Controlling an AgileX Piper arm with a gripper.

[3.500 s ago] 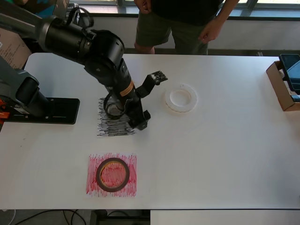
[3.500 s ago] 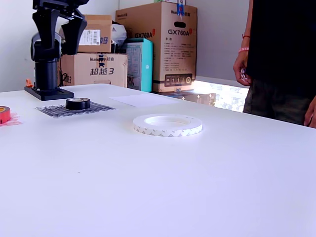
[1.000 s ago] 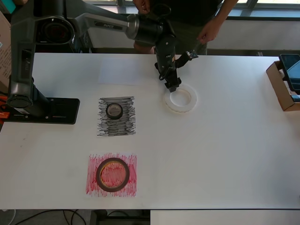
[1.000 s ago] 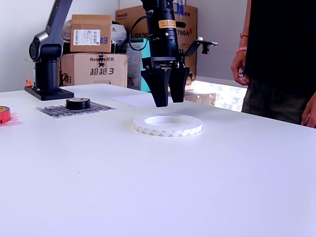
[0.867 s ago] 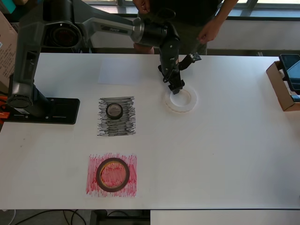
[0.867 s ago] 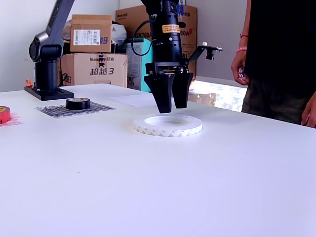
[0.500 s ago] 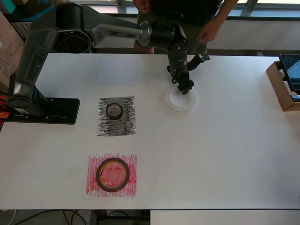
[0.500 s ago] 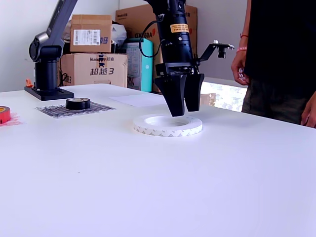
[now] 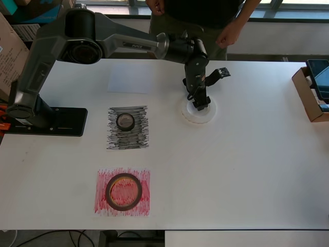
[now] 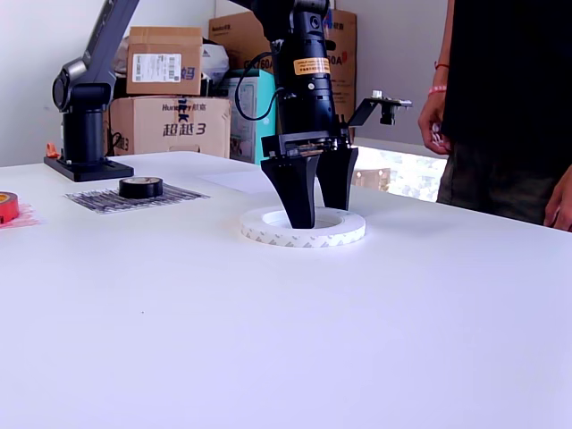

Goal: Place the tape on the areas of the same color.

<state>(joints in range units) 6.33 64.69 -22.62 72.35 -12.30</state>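
Observation:
The white tape ring (image 9: 208,115) (image 10: 343,235) lies flat on the bare table, right of the sheets in the overhead view. My gripper (image 9: 199,103) (image 10: 319,215) is open and lowered onto it; one finger (image 10: 299,201) stands at the ring's near rim, the other over its hole. The black roll (image 9: 125,121) (image 10: 141,187) rests on the black scribbled area (image 9: 127,140) (image 10: 98,201). The dark-red roll (image 9: 109,193) (image 10: 7,206) sits on the red scribbled area (image 9: 102,206). The blank white area (image 9: 128,80) (image 10: 259,181) holds nothing.
The arm's base (image 9: 46,121) (image 10: 85,165) stands at the overhead view's left. A cardboard box (image 9: 308,95) sits at the table's right edge. A person (image 9: 200,25) (image 10: 509,107) stands at the far side, with stacked cartons (image 10: 286,80) behind.
The gripper left the black roll on the black area, swung over to the white ring, and has now dropped down with its open fingers at the ring's band.

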